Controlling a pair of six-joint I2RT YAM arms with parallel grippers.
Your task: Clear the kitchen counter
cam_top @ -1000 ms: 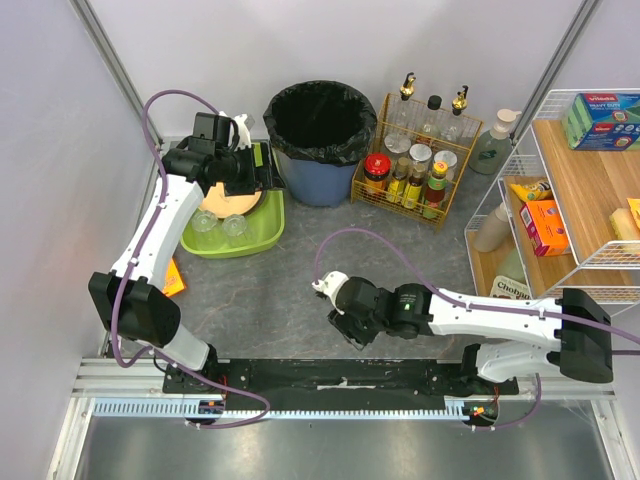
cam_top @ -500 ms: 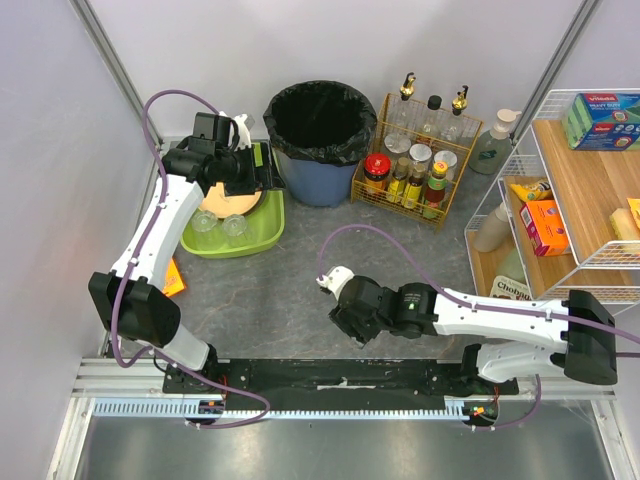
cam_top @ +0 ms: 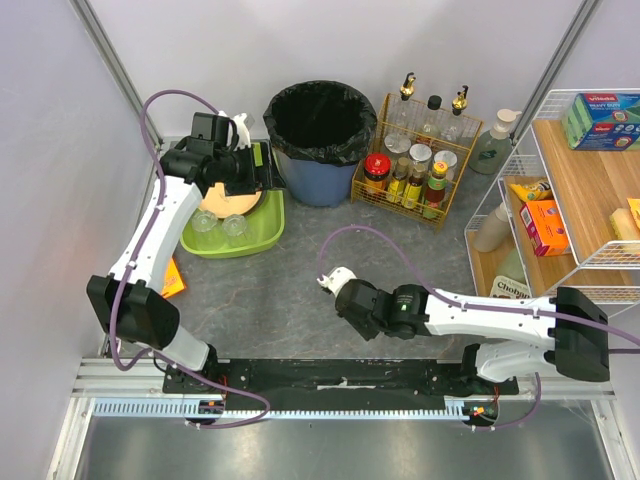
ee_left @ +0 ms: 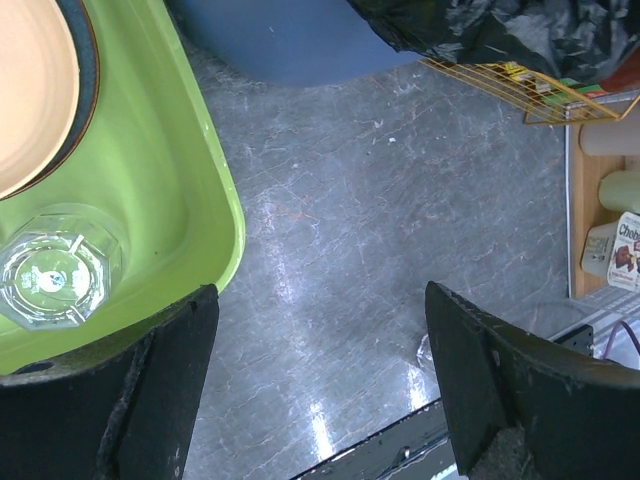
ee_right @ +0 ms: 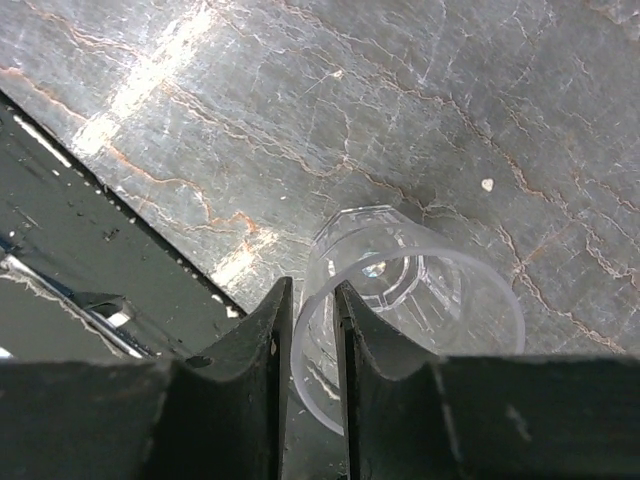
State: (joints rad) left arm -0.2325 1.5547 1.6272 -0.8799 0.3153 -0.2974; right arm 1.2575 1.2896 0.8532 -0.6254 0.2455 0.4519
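On the grey kitchen counter (cam_top: 280,290), near its front edge, a clear glass (ee_right: 420,280) stands under my right gripper (cam_top: 348,306). In the right wrist view the right gripper (ee_right: 313,300) is shut on the glass's rim, one finger inside the rim and one outside. In the top view the wrist hides the glass. My left gripper (cam_top: 258,170) hangs open and holds nothing at the right edge of a green tub (cam_top: 258,232), which contains a peach plate (cam_top: 225,200) and two clear glasses (cam_top: 205,222). The left wrist view shows the open gripper (ee_left: 318,330) above bare counter (ee_left: 340,230).
A blue bin with a black bag (cam_top: 320,135) stands at the back. Next to it sits a yellow wire basket of bottles (cam_top: 415,160) and a soap bottle (cam_top: 495,140). A white wire rack (cam_top: 570,190) fills the right side. An orange item (cam_top: 172,280) lies at the left edge.
My right gripper's jaws have closed onto the glass's rim, and its wrist shifted slightly to the right. The left arm has not moved.
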